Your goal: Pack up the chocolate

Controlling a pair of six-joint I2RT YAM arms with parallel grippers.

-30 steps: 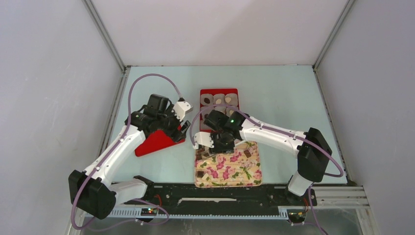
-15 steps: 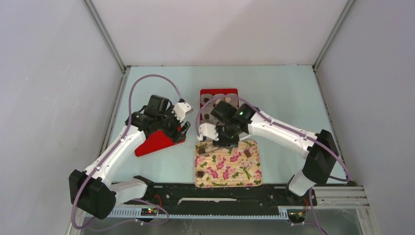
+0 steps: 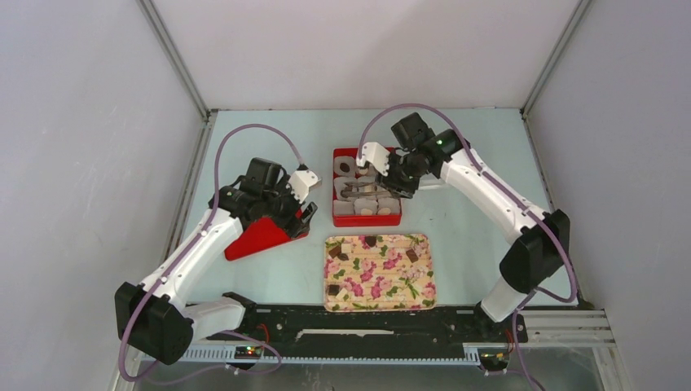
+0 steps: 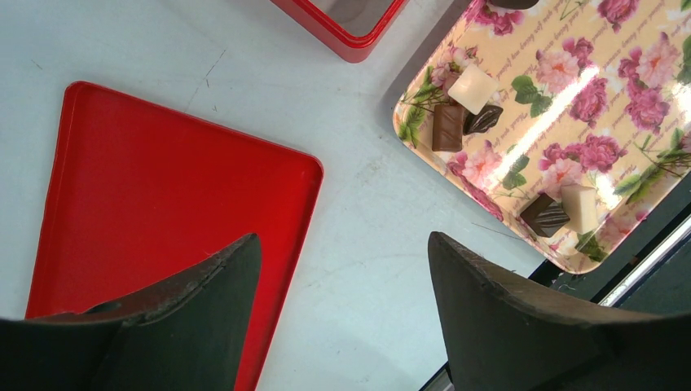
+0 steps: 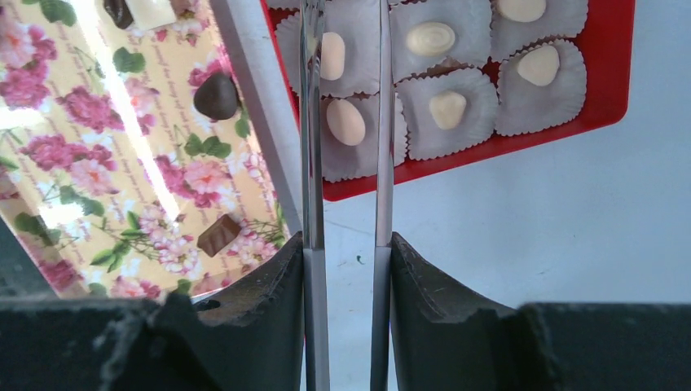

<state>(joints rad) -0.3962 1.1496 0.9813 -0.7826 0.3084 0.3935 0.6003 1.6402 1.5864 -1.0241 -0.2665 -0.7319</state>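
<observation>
Several small dark and cream chocolates [image 3: 412, 255] lie on the floral tray [image 3: 424, 289]; they also show in the left wrist view [image 4: 473, 88] and the right wrist view [image 5: 217, 95]. The red box [image 3: 366, 220] holds grey paper cups with cream chocolates [image 5: 448, 108] in them. My right gripper [image 3: 389, 173] [image 5: 346, 240] is shut on metal tongs [image 5: 313, 163], whose blades reach over the box. The tong tips are out of the wrist view, so I cannot tell if they hold a piece. My left gripper [image 3: 297, 213] [image 4: 342, 244] is open and empty above the red lid [image 4: 147, 187].
The red lid [image 3: 259, 236] lies flat on the table, left of the tray. The box sits just behind the tray. Enclosure walls stand on the left, right and back. The arm bases and a black rail run along the near edge.
My right arm has swung with the tongs from the tray's far left corner back to over the red box. The left arm has not moved.
</observation>
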